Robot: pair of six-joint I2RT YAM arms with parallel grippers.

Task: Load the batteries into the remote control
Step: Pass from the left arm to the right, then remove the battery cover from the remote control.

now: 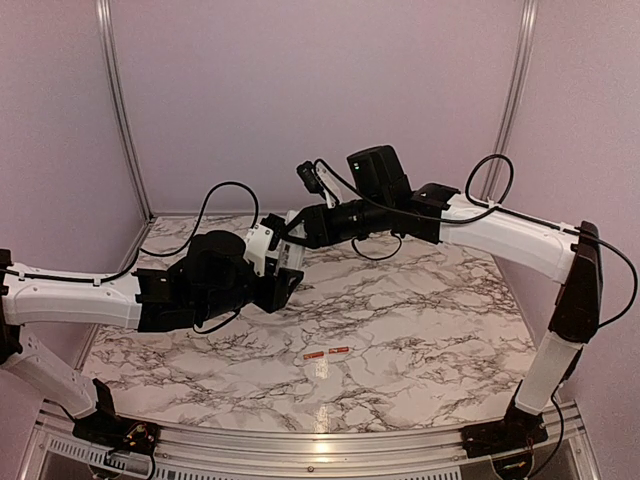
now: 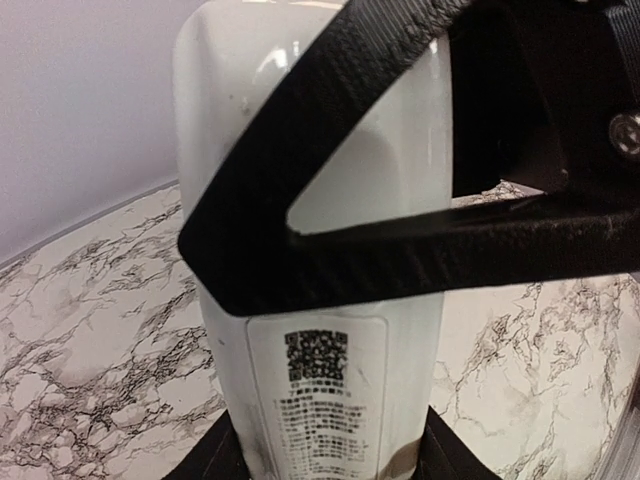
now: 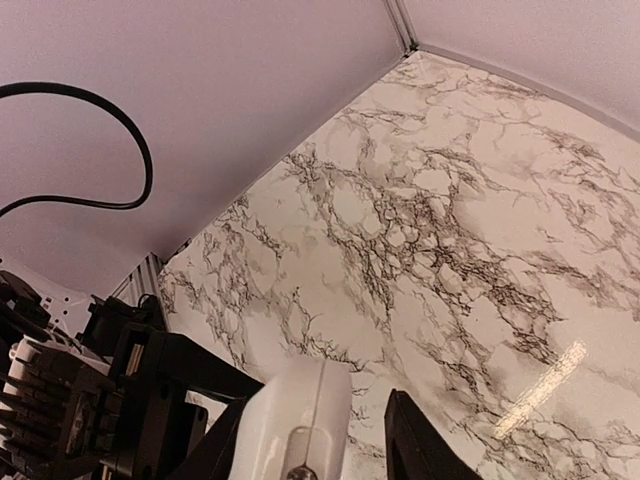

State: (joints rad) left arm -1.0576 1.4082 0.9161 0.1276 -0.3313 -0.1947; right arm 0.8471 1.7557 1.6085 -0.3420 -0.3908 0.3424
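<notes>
1. Left gripper (image 1: 283, 263) is seen clamped on the remote control (image 2: 410, 350), which is held up in the air with its back turned to the left wrist camera.
2. Right gripper (image 3: 305, 445) is set around the far end of the remote control, and what looks like one of its fingers (image 2: 300, 150) is laid across the back. Whether it's actually squeezing can't be told.
3. Both batteries (image 1: 338, 350) are found flat on the table (image 1: 430, 330), below both grippers, back toward the arm bases and a touch to the right, well apart from either one.
4. Their long axes are run roughly left-to-right, nearly end to end, just beside each other.
5. Left gripper is a bit nearer, but it's taken up with holding, so the pickup would probably be given to the right one.
6. A sticker (image 2: 316, 358) with a QR code and fine print is stuck on the back. None of it can be read, and no brand can be made out.
</notes>
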